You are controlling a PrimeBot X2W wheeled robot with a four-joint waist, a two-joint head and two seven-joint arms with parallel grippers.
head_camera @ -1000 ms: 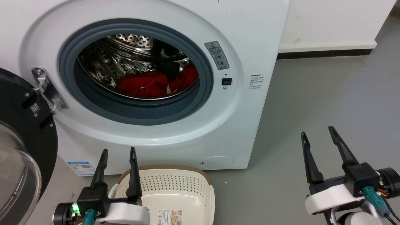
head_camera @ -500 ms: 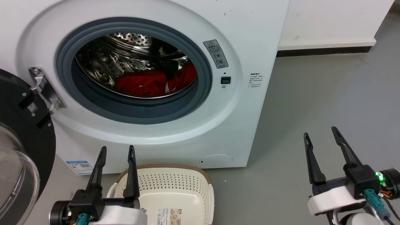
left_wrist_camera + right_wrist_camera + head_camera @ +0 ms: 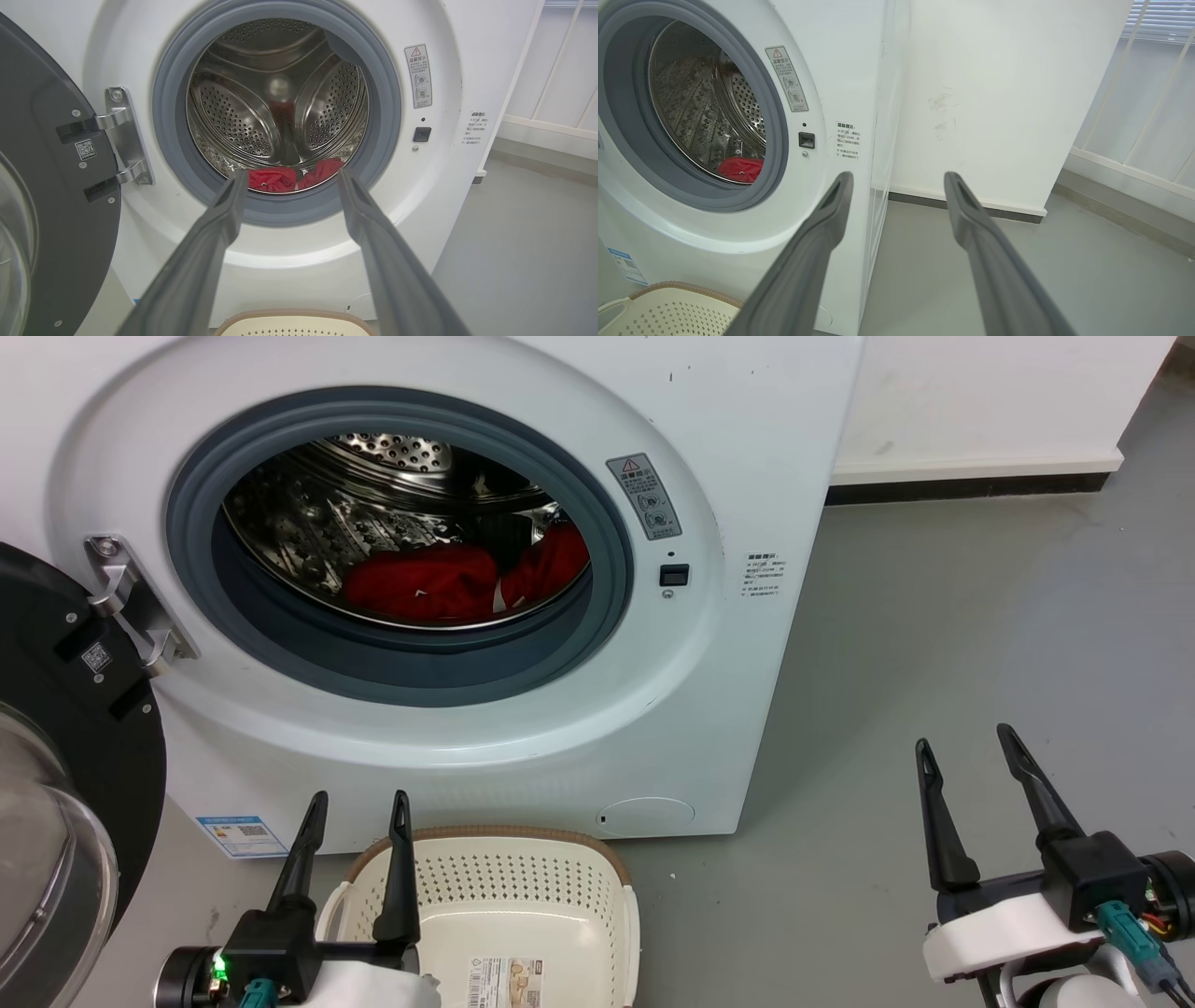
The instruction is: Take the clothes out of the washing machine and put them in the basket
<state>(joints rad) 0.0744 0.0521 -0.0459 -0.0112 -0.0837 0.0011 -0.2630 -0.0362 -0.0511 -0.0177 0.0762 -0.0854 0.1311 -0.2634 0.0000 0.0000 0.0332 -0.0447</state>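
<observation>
You've got the washing machine (image 3: 747,476) filling the head view from 9 to 1 o'clock, porthole open, grey gasket ringing the steel drum. Grey floor (image 3: 980,644) runs from 2 to 5 o'clock. White wall (image 3: 980,401) with dark skirting is at 1 o'clock.

The door (image 3: 93,756), black rim with a glass bowl, is swung wide at 8 to 9 o'clock on a metal hinge (image 3: 140,607).

The basket (image 3: 523,877) sits on the floor at 6 o'clock, just in front of the machine's base. Its bare bottom shows a paper label, and its near part is cut by the frame edge.

The clothes (image 3: 439,583) lie low in the drum: a red heap with a second red lump touching it on its 3 o'clock side, and a white strip where they meet.

Your left gripper (image 3: 359,795) is at 7 o'clock, fingers pointing to 12 and parted fully, holding nothing. Its inner finger overlaps the basket's left rim in the head view. In the left wrist view the two fingers frame the clothes.

Your right gripper (image 3: 963,735) is at 4 o'clock over bare floor, well apart from the machine. It's parted about the same, holding nothing.

Small stuff:
- Warning sticker (image 3: 644,497) at the porthole's 2 o'clock.
- Black latch (image 3: 674,575) under the sticker.
- Blue label (image 3: 241,835) at the machine's 7 o'clock corner.
</observation>
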